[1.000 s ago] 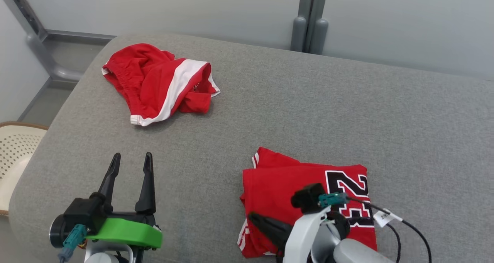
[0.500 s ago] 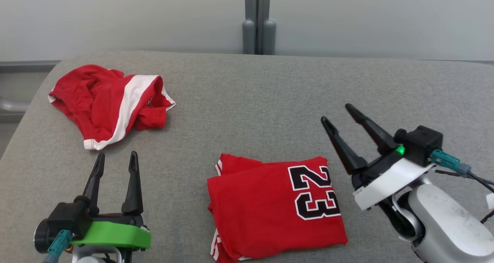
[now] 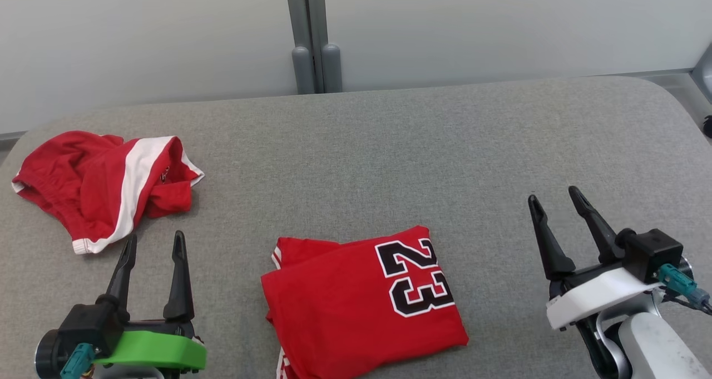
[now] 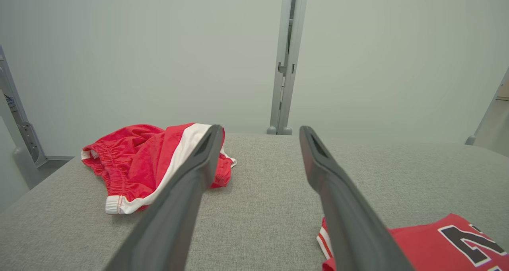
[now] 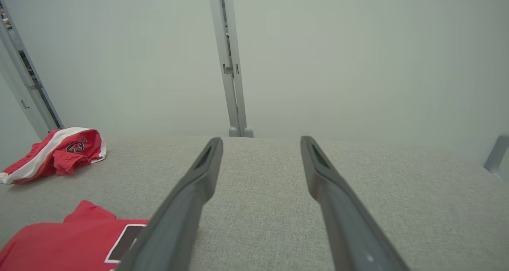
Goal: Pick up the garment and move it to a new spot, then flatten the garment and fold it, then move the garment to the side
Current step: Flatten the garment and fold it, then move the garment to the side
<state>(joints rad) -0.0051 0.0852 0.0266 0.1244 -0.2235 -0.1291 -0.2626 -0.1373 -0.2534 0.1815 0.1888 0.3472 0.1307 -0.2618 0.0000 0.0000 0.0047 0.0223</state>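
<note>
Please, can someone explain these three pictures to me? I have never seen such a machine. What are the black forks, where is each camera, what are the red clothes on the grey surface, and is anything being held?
This is a wheeled robot with two arms. Each arm ends in a pincer with two long dark fingers; those are the black forks.

The wide picture comes from a camera on the robot's head, looking down at a grey padded surface. The left pincer has a green base, the right pincer a white one. The other two pictures come from cameras on the wrists, each looking along its own arm's two fingers.

Two garments lie on the surface: a folded red jersey with the number 23, near the robot, and crumpled red shorts with a white stripe, farther off on the left.

Nothing is held. Both pincers are open and empty, apart from the clothes.
</note>
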